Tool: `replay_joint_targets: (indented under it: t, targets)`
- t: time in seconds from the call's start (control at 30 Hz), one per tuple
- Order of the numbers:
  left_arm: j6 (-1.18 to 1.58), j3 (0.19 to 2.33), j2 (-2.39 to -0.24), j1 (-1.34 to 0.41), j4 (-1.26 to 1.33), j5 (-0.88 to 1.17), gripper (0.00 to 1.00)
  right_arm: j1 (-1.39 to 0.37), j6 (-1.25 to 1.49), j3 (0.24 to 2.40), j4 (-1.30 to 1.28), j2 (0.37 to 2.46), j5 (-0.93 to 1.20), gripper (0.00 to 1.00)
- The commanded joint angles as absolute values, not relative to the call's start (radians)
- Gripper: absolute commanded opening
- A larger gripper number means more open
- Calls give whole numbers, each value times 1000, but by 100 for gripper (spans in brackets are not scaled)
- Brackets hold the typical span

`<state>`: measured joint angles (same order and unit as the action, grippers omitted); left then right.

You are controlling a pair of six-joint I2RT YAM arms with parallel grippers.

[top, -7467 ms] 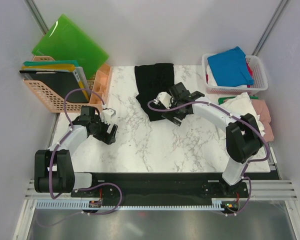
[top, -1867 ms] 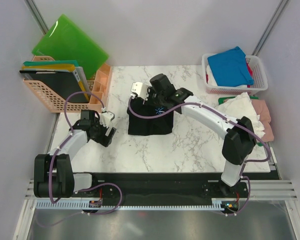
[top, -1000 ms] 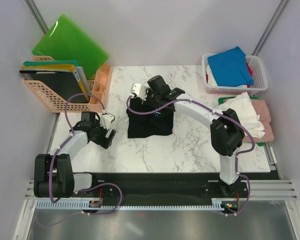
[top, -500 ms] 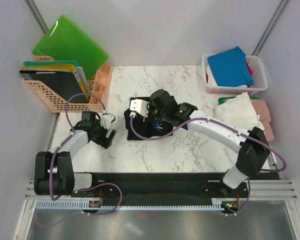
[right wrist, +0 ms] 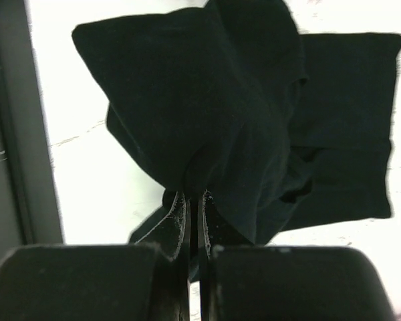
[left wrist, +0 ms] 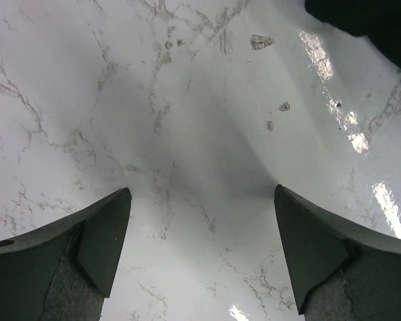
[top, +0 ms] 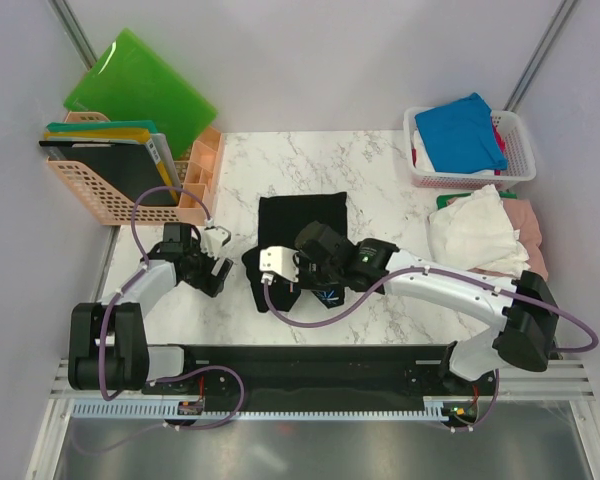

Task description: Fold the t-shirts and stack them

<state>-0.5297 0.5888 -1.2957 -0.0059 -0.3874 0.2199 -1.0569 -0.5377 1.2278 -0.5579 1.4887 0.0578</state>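
A black t-shirt (top: 302, 214) lies partly flat in the middle of the marble table (top: 400, 290). One bunched part of it is lifted over its near side. My right gripper (top: 298, 283) is shut on that raised fold (right wrist: 207, 100), with cloth pinched between the fingertips of the right gripper (right wrist: 194, 197). My left gripper (top: 212, 270) rests open over bare marble to the left, nothing between its fingers (left wrist: 100, 241). A corner of the black t-shirt (left wrist: 377, 27) shows at the top right of the left wrist view. A blue t-shirt (top: 462, 130) lies in a white basket (top: 520, 150). White (top: 475, 228) and pink (top: 528, 215) t-shirts sit at the right edge.
An orange basket (top: 100, 195) holding flat boards stands at the back left. A bright green plastic board (top: 140, 90) leans behind it. A small orange tray (top: 202, 168) sits beside it. The black rail (top: 310, 358) runs along the table's near edge.
The right gripper has drawn the gripped part of the black t-shirt from the far side toward the near edge, over the rest of the shirt. The left arm has stayed where it was, open.
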Motion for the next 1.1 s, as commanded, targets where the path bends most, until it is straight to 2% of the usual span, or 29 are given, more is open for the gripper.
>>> replay_joint_targets:
  t: [0.0, 0.07, 0.17, 0.2, 0.23, 0.3, 0.43, 0.57, 0.77, 0.87, 0.9, 1.07]
  targets:
    - [-572, 584, -1322, -2, -364, 210, 94, -1078, -482, 1210, -620, 1430, 141, 1]
    - [-574, 587, -1330, -2, -365, 210, 94, -1081, -477, 1200, -655, 1422, 182, 2]
    - [-574, 588, -1335, -2, -365, 207, 94, -1091, -485, 1167, -701, 1417, 288, 14]
    - [-574, 588, -1336, -2, -364, 207, 94, -1098, -483, 1157, -707, 1419, 307, 38]
    - [-574, 586, -1336, -2, -364, 206, 94, -1100, -480, 1128, -707, 1417, 333, 52]
    - [-574, 586, -1336, -2, -362, 206, 94, -1100, -466, 1088, -677, 1402, 339, 72]
    - [-572, 584, -1333, -2, -361, 206, 94, -1101, -437, 991, -600, 1370, 270, 78]
    - [-574, 584, -1335, -2, -360, 202, 94, -1095, -422, 954, -552, 1368, 70, 79]
    - [-580, 574, -1347, -2, -356, 198, 94, -976, -380, 884, -511, 1287, 118, 79]
    - [-581, 572, -1348, -2, -348, 193, 93, -904, -388, 868, -462, 1263, 91, 87]
    - [-580, 574, -1342, -2, -350, 195, 93, -863, -399, 870, -451, 1256, 91, 92]
    - [-578, 580, -1325, -2, -353, 202, 93, -744, -460, 958, -373, 1330, 120, 96]
